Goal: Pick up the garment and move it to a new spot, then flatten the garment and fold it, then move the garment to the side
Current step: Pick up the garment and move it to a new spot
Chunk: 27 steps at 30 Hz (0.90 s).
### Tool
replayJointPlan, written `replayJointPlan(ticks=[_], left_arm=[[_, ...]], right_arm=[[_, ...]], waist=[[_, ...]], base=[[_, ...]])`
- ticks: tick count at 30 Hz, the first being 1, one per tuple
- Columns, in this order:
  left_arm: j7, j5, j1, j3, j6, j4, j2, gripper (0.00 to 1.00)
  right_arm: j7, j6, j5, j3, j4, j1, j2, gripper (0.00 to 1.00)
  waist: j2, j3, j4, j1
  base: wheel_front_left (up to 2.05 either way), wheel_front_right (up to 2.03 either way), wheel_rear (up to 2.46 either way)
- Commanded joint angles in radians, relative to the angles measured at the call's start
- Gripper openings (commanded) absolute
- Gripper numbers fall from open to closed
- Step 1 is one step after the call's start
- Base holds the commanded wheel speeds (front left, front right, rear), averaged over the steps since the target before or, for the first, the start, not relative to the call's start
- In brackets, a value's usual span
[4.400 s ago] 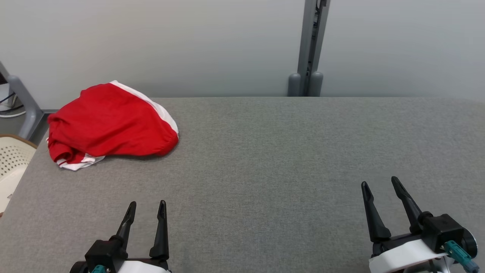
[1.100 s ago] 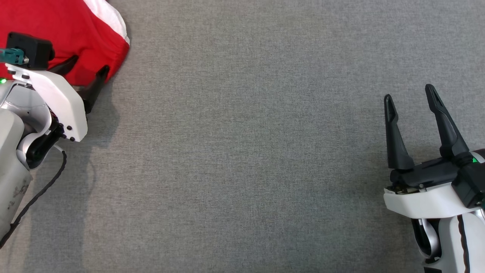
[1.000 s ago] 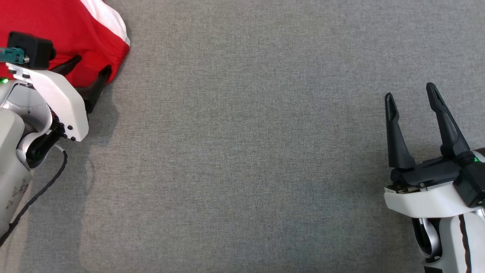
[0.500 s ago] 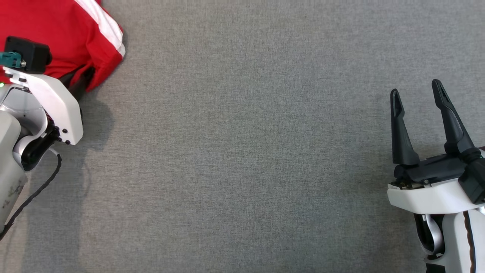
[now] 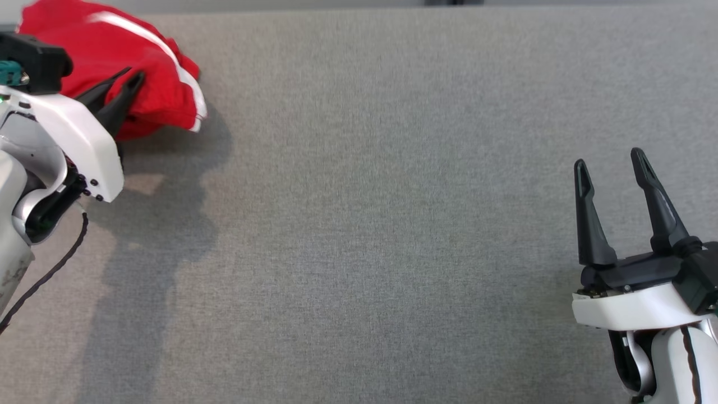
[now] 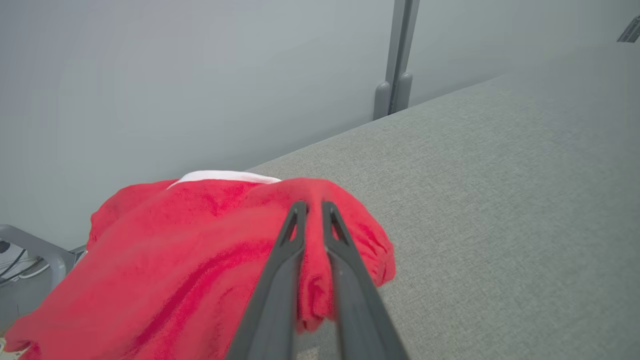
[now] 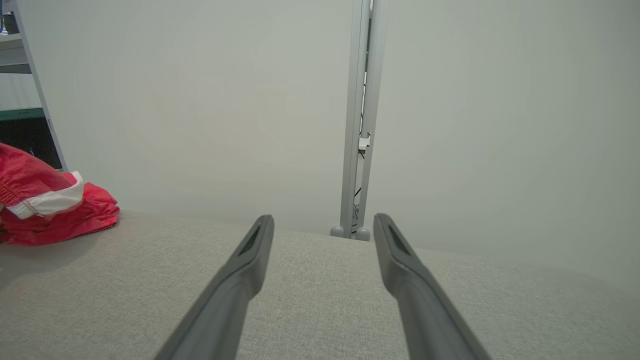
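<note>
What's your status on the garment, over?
Left gripper shut on a fold of the red garment. Right gripper open, empty, above the grey table. Nothing seen in the way.

Grey fabric tabletop (image 5: 359, 224); pale wall (image 7: 200, 100) behind; grey upright post (image 7: 365, 100) at far edge.

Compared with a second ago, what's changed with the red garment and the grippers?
The left gripper closed on a fold of the crumpled red garment with white trim and lifted its edge off the grey fabric table. The right gripper stayed open and empty.
</note>
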Motion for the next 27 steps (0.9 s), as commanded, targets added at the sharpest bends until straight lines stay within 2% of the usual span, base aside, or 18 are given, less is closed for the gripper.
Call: replayJointPlan(ticks=[1, 9, 15, 20, 27], left_arm=[[-0.005, 0.004, -0.017, -0.010, 0.001, -0.024, 0.007, 0.00], [0.005, 0.007, -0.047, -0.052, 0.001, -0.137, 0.000, 0.00], [0.017, 0.004, -0.078, -0.086, 0.001, -0.214, -0.027, 0.00], [0.013, -0.005, -0.118, -0.119, 0.001, -0.285, -0.088, 0.00], [-0.063, -0.019, -0.178, -0.110, 0.001, -0.296, -0.229, 0.00]], right_arm=[[-0.005, 0.000, 0.008, -0.006, 0.007, 0.017, -0.006, 1.00], [-0.005, 0.000, 0.031, -0.013, 0.024, 0.055, -0.006, 1.00], [-0.005, 0.000, 0.046, -0.011, 0.029, 0.071, -0.006, 1.00], [-0.005, 0.000, 0.054, -0.010, 0.031, 0.075, -0.006, 1.00], [-0.005, 0.000, 0.064, 0.006, 0.035, 0.064, -0.006, 1.00]], waist=[[0.0000, -0.069, -0.003, 0.0000], [0.0000, -0.179, -0.029, 0.0000], [0.0000, -0.222, -0.064, 0.0000], [0.0000, -0.240, -0.109, 0.0000], [0.0000, -0.228, -0.182, 0.0000]], base=[[0.00, 0.00, 0.00], [0.00, 0.00, 0.00], [0.00, 0.00, 0.00], [0.00, 0.00, 0.00], [0.00, 0.00, 0.00]])
